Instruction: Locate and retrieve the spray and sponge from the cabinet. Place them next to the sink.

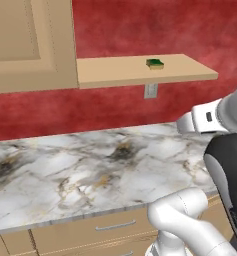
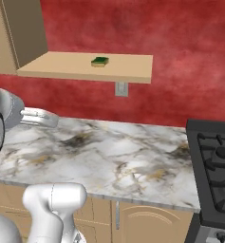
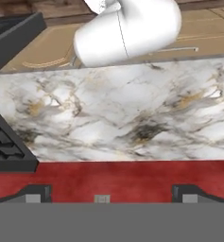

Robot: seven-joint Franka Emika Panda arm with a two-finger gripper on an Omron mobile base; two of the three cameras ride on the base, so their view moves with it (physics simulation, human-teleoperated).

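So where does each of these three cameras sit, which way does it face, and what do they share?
Left base view: behind the arm's left, facing the cabinet, sponge; arm lower right.
Right base view: behind its right, facing the shelf, stove; arm lower left.
Hand view: on the hand, over the counter; open gripper.
Shared: counter.

Even, bright rendered light throughout, soft focus, no glare, only faint shadow under the shelf (image 1: 140, 72).
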